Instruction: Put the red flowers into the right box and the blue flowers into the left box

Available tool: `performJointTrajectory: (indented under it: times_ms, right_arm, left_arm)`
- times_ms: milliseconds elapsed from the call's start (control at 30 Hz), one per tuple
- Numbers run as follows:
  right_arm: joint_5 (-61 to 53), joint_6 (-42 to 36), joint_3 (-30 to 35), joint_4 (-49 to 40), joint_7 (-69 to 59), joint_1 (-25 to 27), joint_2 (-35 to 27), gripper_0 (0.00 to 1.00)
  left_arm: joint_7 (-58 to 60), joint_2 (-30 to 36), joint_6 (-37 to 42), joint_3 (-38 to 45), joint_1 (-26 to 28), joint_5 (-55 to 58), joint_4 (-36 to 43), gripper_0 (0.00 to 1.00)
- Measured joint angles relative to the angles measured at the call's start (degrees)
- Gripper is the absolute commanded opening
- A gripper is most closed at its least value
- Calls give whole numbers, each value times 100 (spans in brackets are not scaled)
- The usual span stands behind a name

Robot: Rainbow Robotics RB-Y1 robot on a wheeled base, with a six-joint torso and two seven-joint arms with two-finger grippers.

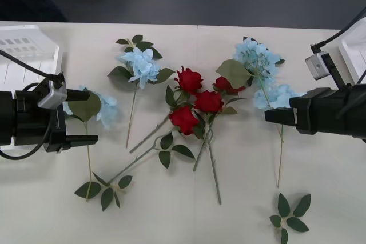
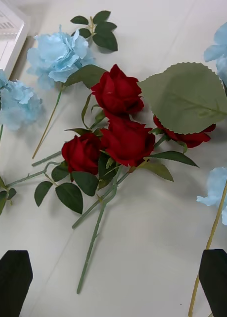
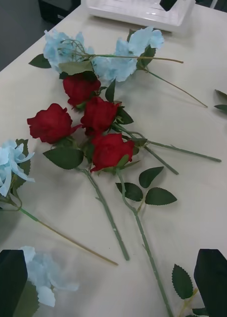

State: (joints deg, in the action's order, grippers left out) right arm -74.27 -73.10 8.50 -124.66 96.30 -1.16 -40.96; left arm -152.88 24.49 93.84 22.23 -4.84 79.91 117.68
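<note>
Several red flowers (image 1: 197,104) (image 2: 118,124) (image 3: 96,124) lie bunched at the table's middle, stems toward the front. Blue flowers lie around them: one at back left (image 1: 140,64) (image 2: 56,54), two at the right (image 1: 260,61) (image 3: 118,59), and one (image 1: 97,107) on the table below my open left gripper (image 1: 86,116) (image 3: 113,287). My right gripper (image 1: 269,116) (image 2: 113,285) is open too, hovering beside the right blue cluster and holding nothing. The left box (image 1: 54,55) (image 2: 14,34) sits at the back left. The right box (image 1: 351,52) (image 3: 138,15) shows its edge at the far right.
A loose leaf sprig (image 1: 289,215) lies at the front right. More leaves (image 1: 106,190) lie at the front left, at the stem ends. Bare tabletop stretches along the front edge. Black cables run from both wrists.
</note>
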Motion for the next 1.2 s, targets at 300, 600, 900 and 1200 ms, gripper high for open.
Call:
performJointTrajectory:
  times_ms: [300,600,900,1200]
  right_arm:
    - [0,0,0,0,0,0,0,100]
    - [0,0,0,0,0,0,0,100]
    - [0,0,0,0,0,0,0,100]
    - [51,-23,-114,153,0,113,169,100]
  left_arm:
    - [0,28,388,7,63,-2,4,100]
    - [5,93,415,369,61,-328,6,100]
    - [1901,93,414,422,61,-911,137,100]
    - [3836,93,414,418,61,-1425,617,100]
